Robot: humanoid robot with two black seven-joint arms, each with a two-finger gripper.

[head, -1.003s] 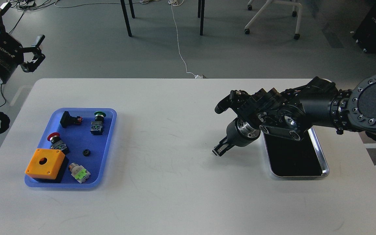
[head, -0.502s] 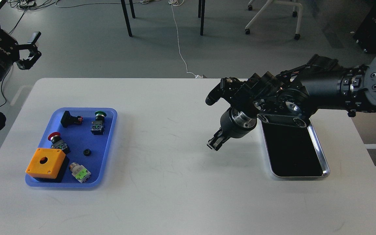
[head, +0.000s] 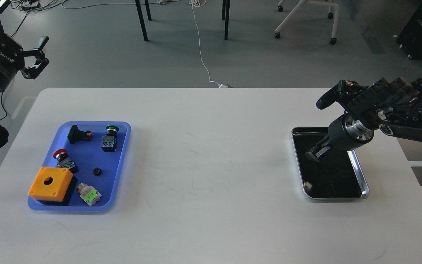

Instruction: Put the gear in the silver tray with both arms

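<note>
Plainly, the gear (head: 97,171), a small black ring, lies in the blue tray (head: 123,161) on the left side of the bench (head: 203,176), between the red-capped button (head: 63,158) and the green-and-white switch (head: 89,193). The silver tray (head: 363,185) sits on the right side of the bench, well apart from it, its long axis running away from the robot.

The left tool (head: 20,36) hangs off the bench beyond its far left corner, fingers spread wide and holding nothing. From it the gear lies nearer to the robot and to the right, inside the blue tray. The right tool (head: 315,152) hovers over the silver tray's dark bottom, pointing down and to the left. It is seen dark against the tray, but its fingers are nearly closed, and no gear shows in it.

The left arm is clearly the nearer one to the gear, so the pick would likely fall to it, probably with a hand-over across the bench. The gear is small and flat, so a grasp would need care.
</note>
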